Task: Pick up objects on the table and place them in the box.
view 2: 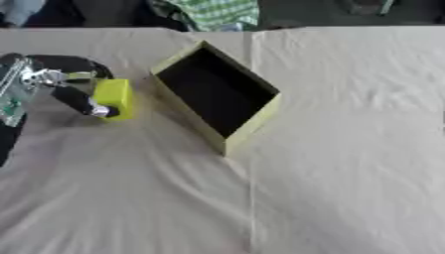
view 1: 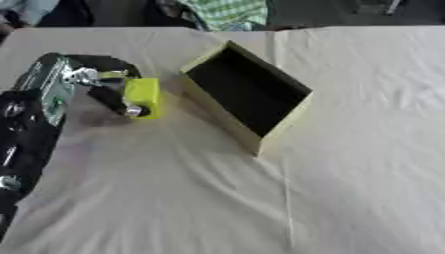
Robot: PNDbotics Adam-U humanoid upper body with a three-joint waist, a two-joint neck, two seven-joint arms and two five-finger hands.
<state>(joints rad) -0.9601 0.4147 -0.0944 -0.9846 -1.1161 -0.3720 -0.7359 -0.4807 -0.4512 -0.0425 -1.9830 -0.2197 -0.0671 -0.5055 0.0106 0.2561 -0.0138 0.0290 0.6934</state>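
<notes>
- Box (view 1: 248, 94) first: it is sitting open on the table (view 1: 174, 198), turned at a slant, with yellow-green walls and a dark inside.
- Nothing is showing inside the box.
- The yellow block (view 1: 143, 96) is staying just to the left of the box, close to its left wall but not touching it.
- The left hand (view 1: 109, 89) is reaching in from the left of the box, and its fingers are curling round the yellow block, with a dark thumb lying across the front of the block.
- I cannot tell if the block is sitting on the table or being lifted a little above it.
- The left arm (view 1: 31, 114) is stretching away from the box toward the left edge, black with a green and silver part near the wrist.
- A pale cloth is covering the table, with a long fold line running down below the box.
- The right hand is not showing anywhere.
</notes>
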